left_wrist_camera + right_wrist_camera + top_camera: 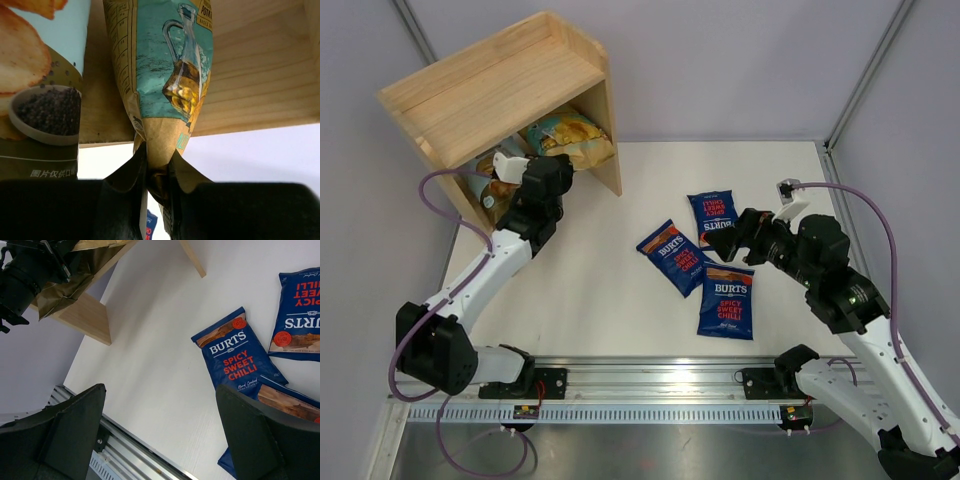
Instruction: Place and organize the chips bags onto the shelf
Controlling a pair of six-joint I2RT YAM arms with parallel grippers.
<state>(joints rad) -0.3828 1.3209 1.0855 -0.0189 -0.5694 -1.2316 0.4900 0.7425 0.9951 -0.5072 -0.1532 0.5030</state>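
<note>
Where the shelf (490,85) opens toward the arms, the count runs as follows.

Item 1: left pincer (157,167), reaching into the lower tier. Its 2 fingers (125,200) are drawn nearly together and clamped on the crimped end seam of the tan-yellow bag (167,75).

Item 2: the tan-yellow bag, printed with an oil bottle, inside the lower tier toward the shelf's right side panel. I cannot tell whether it rests on the board or hangs from the grip.

Item 3: pale blue-olive bag (40,100), on the same tier toward the shelf's left panel. A strip of bare wood shows between the 2 bags, and neither pincer touches this one.

Item 4: right pincer (160,410), well to the right of the shelf, fingers spread wide apart and holding nothing, above the loose bags.

Items 5 to 7: all flat on the white table (590,290), right of the shelf and lying close together.
- dark blue bag 1 (672,257), nearest the shelf
- dark blue bag 2 (713,215), beyond it
- dark blue bag 3 (727,300), farthest from the shelf
</note>
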